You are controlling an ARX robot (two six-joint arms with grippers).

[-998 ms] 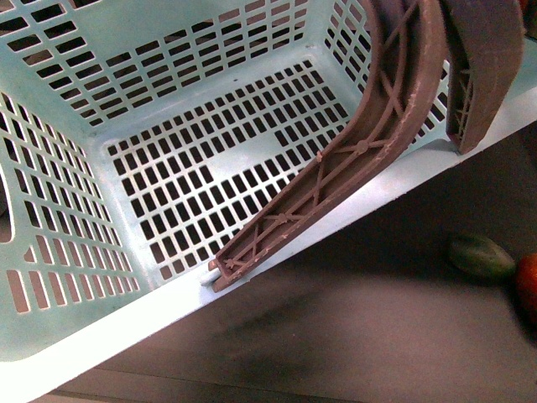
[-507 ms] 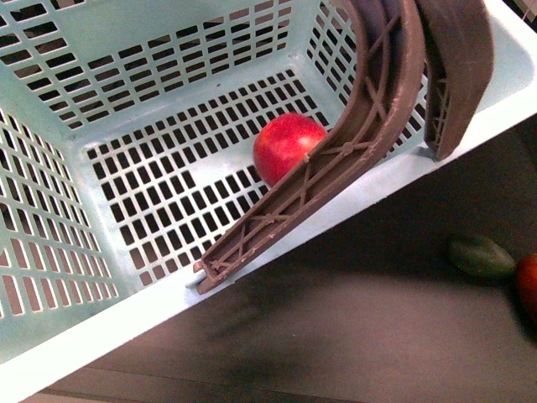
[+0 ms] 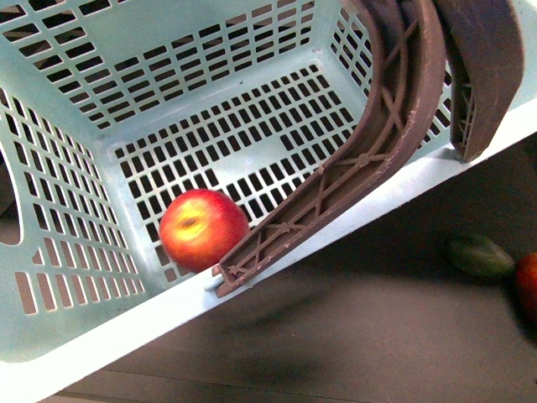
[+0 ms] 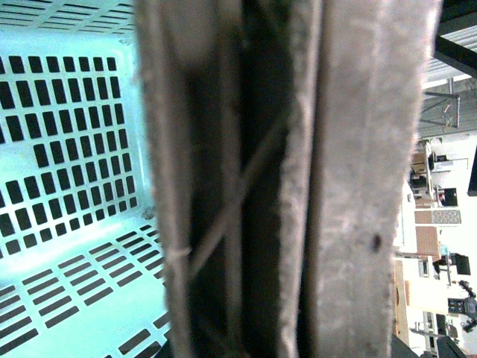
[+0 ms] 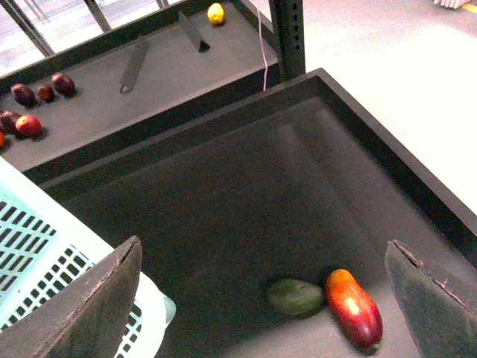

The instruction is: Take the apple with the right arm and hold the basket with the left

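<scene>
Rolled away from the middle of the floor, where it sat half a second ago against the curve of the handle, the glossy red apple with a yellow-orange patch [image 3: 203, 229] now rests in the near left corner of the large mint-turquoise slotted plastic basket [image 3: 126, 332]. It lies on the slotted floor against the near wall, just beside the lower end of the brownish-mauve ribbed swing handle [image 3: 369, 155]. The basket itself has shifted a little in the front view and hangs tilted, its near rim running up to the right. A second handle of the same colour [image 3: 485, 75] stands at its right.

Outside the basket, on the dark grey tray [image 3: 377, 336], a dark green oval fruit [image 3: 480, 256] lies close beside an orange-red fruit [image 3: 529, 285] cut off by the picture's edge.

From the right wrist, the right gripper [image 5: 261, 243] is spread wide with nothing between its two dark fingers [image 5: 104, 306]. It hangs above the tray, over the green fruit [image 5: 296, 296] and the orange-red one [image 5: 354, 307], which touch. A corner of the basket [image 5: 37, 246] shows by one finger.

The left wrist view is filled by the blurred handle [image 4: 350, 179] with basket wall [image 4: 67, 149] behind. The left gripper's fingers do not show, so I cannot tell its grip.
</scene>
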